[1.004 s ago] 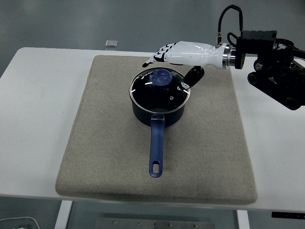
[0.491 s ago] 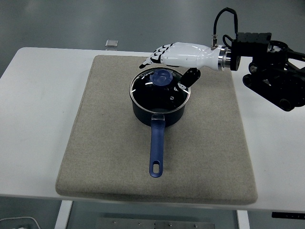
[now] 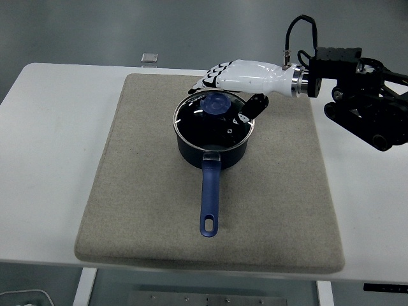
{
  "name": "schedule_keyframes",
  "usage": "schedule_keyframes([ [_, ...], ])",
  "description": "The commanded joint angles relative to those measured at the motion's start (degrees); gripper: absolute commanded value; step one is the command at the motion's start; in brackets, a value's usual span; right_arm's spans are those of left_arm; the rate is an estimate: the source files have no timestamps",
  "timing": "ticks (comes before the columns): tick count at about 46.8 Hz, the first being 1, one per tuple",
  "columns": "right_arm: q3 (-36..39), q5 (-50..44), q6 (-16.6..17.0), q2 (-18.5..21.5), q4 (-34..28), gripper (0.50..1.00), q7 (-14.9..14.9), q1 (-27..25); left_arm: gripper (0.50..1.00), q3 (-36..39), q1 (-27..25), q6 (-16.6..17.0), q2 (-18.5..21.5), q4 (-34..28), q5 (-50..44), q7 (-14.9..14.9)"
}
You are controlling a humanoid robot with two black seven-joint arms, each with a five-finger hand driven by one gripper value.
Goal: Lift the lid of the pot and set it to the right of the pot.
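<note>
Blue saucepan [image 3: 212, 141] near the centre of a grey felt mat [image 3: 127, 191] on the white counter [image 3: 44, 127], long blue handle [image 3: 210, 201] pointing to six o'clock. Glass lid [image 3: 213, 121] seated flat on the rim, blue knob [image 3: 216, 103] at its middle. Right robot hand [image 3: 233, 86] reaching in from three o'clock, white palm hovering just above and slightly to twelve o'clock of the knob, fingers [image 3: 207, 81] extended past it, dark thumb [image 3: 250, 108] hanging over the lid's three o'clock edge; spread, pinching nothing. Left robot hand out of view. Small pale block [image 3: 149, 58] just beyond the counter's far edge at eleven o'clock, well clear. Step in hand, by the look of it: settling onto the knob. Best done by lowering squarely, fingers on one side and thumb on the other, closing firmly under the knob's flare before any lift. Then straight up to clear the rim, across toward three o'clock, down onto bare mat beside the pot. Likely risk: a shallow pinch letting the lid tilt or slip.
</note>
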Motion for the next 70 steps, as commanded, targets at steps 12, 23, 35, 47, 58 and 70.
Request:
schedule_keyframes([
  [12, 0.0, -0.1, -0.3, 0.4, -0.7, 0.928, 0.0, -0.2, 1.000, 0.0, 0.0, 0.0, 0.0, 0.0, 0.0, 0.0],
  [23, 0.0, -0.1, -0.3, 0.4, -0.9, 0.926, 0.0, -0.1, 1.000, 0.0, 0.0, 0.0, 0.0, 0.0, 0.0, 0.0],
  [35, -0.1, -0.1, -0.3, 0.4, -1.0, 0.917, 0.0, -0.1, 1.000, 0.0, 0.0, 0.0, 0.0, 0.0, 0.0, 0.0],
  [47, -1.1, 0.0, -0.2, 0.4, -1.0, 0.913, 0.0, -0.2, 1.000, 0.0, 0.0, 0.0, 0.0, 0.0, 0.0, 0.0],
  [58, -1.2, 0.1, -0.2, 0.4, -1.1, 0.913, 0.0, -0.3, 1.000, 0.0, 0.0, 0.0, 0.0, 0.0, 0.0, 0.1],
  [70, -1.2, 0.4, 0.1, 0.4, -1.5, 0.930, 0.0, -0.5, 1.000, 0.0, 0.0, 0.0, 0.0, 0.0, 0.0, 0.0],
])
